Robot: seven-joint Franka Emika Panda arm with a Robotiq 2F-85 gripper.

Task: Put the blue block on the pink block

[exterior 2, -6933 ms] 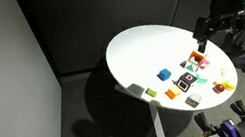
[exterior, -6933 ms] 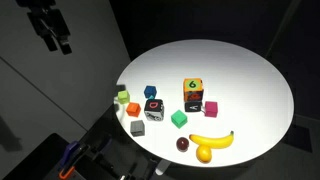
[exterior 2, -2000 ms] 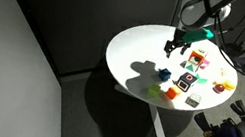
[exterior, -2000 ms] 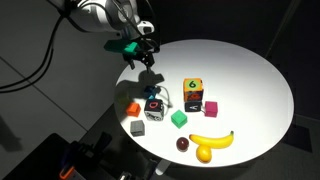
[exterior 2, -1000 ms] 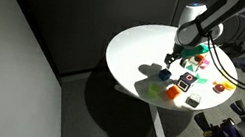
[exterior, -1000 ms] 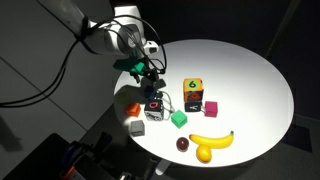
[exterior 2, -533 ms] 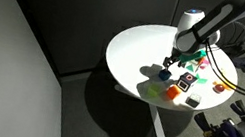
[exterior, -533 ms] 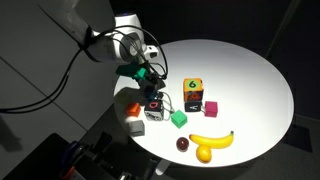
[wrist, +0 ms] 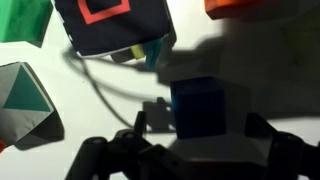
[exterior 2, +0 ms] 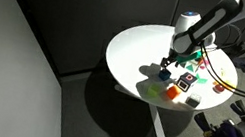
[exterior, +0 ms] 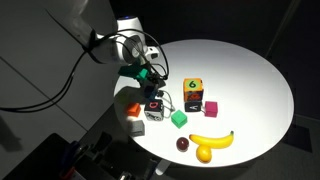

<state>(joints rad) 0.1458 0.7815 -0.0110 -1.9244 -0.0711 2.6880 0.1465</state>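
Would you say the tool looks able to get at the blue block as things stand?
Probably yes. In the wrist view the blue block lies between the fingers of the tool, nothing else in the gap; the black cube sits close by but outside it.

Dim room, spotlit table (exterior: 250, 70), blurry wrist view.

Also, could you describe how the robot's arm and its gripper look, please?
The arm is white, with rounded joints and darker bands between the segments. The gripper is black and blocky, with a green part just above it. A thin black cable hangs in a loop from the arm. No markings are readable at this size.
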